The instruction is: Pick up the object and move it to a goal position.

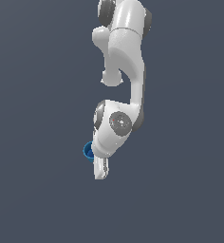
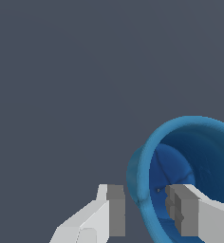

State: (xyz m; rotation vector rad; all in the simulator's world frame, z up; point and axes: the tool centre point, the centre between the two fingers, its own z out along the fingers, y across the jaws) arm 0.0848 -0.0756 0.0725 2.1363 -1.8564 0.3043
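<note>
Wrist view: the gripper (image 2: 144, 211) straddles the wall of the blue cup (image 2: 190, 156) — one grey finger pad (image 2: 182, 213) sits inside the hollow, the other outside, just beside the rim. Whether the jaws press the wall cannot be told. Exterior view: the cup (image 1: 88, 151) shows at the exterior view's left of the white arm (image 1: 126, 66), mostly hidden behind the wrist — background uniform grey.
</note>
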